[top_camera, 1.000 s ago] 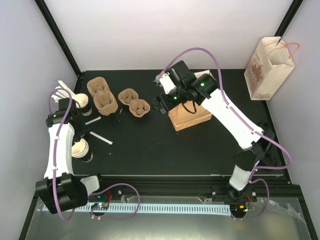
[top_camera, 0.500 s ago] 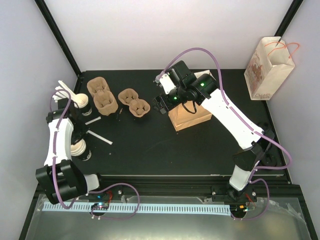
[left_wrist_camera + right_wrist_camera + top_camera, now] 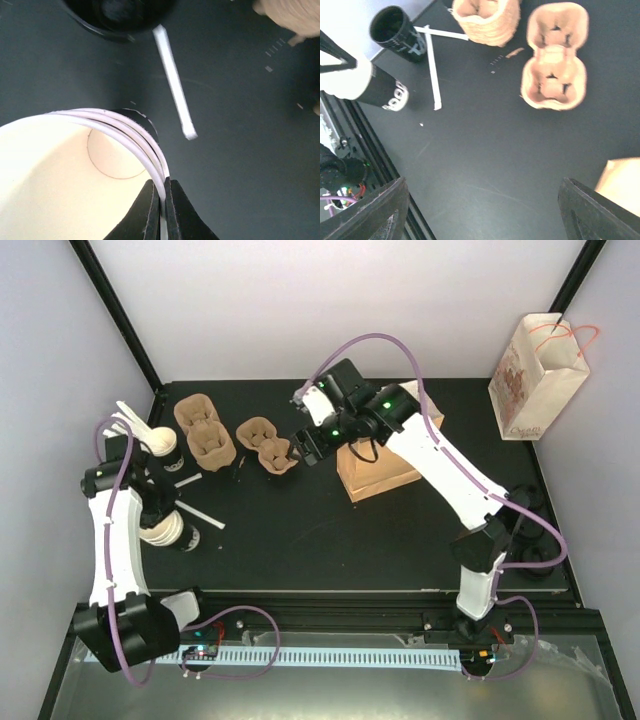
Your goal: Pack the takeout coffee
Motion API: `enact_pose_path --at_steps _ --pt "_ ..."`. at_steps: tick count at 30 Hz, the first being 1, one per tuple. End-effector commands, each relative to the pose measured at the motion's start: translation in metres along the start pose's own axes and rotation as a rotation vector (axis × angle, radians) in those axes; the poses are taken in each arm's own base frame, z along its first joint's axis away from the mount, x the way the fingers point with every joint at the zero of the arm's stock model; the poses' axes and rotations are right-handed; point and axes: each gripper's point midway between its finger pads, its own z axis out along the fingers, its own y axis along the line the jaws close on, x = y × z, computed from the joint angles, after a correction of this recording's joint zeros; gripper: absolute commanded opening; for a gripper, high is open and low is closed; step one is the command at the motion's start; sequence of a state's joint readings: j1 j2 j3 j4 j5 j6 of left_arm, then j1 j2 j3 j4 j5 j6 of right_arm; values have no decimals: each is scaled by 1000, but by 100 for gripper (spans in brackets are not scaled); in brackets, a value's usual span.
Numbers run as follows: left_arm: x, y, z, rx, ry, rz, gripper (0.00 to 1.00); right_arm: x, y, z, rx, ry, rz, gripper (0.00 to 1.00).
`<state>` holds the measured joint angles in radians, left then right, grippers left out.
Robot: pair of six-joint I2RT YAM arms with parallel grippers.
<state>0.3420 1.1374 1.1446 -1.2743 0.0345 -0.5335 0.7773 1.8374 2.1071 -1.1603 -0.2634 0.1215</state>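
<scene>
Early on: L gripper [image 3: 161, 210] clamps paper cup [image 3: 60, 190] rim – R gripper [image 3: 484, 182] agape (empty), cup carrier [image 3: 554, 57] unfilled.

Lab test cell, white walls [image 3: 330, 300], black-framed table [image 3: 330, 530]

You have no word here that reads cleanly. The black sleeve [image 3: 390, 96] on the cream cup [image 3: 345, 80] near the table's left edge carries rounded white lettering, too blurred to spell. The black cup [image 3: 395, 30] behind it shows white marks, also illegible. The paper bag [image 3: 535, 380] by the far right corner bears print too small to read.
</scene>
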Motion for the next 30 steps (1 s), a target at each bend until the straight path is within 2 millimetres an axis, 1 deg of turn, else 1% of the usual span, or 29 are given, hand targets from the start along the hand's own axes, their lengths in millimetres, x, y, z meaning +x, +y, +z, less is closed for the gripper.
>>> enact_pose_path --at_steps 1,3,7,10,13,14,15,17,19,20,22,24,25,27,28,30 --pt "29 -38 -15 261 94 77 2 -18 48 17 -125 -42 -70 84" --pt "38 -48 -22 330 130 105 2 -20 57 24 -152 -45 -87 86" --pt "63 -81 -31 542 254 150 1 -21 66 36 -140 -54 -124 87" --pt "77 -104 -45 679 304 184 2 -16 83 39 -135 -70 -186 88" --pt "84 -130 -65 854 316 202 2 0 105 37 -136 -83 -294 91" --pt "88 -138 -73 920 334 203 2 9 112 37 -143 -85 -344 93" --pt "92 -143 -75 953 363 179 2 19 120 35 -152 -95 -404 95" --pt "99 -156 -84 1023 392 184 2 43 130 31 -149 -120 -580 96" --pt "108 -167 -93 1067 425 209 2 61 130 27 -99 -173 -717 96" --pt "114 -171 -96 1074 451 228 2 66 128 24 -79 -209 -761 97" --pt "122 -177 -101 1072 489 254 1 68 117 21 -14 -288 -789 100" --pt "128 -179 -105 1060 529 269 2 63 107 16 50 -334 -792 100" --pt "131 -179 -105 1052 549 276 1 61 105 17 70 -333 -805 100" --pt "138 -179 -109 1038 588 291 2 58 98 26 114 -294 -819 100" --pt "141 -179 -111 1033 604 301 2 54 93 29 151 -281 -810 100" --pt "144 -179 -115 1026 619 327 2 43 83 29 233 -284 -793 100"
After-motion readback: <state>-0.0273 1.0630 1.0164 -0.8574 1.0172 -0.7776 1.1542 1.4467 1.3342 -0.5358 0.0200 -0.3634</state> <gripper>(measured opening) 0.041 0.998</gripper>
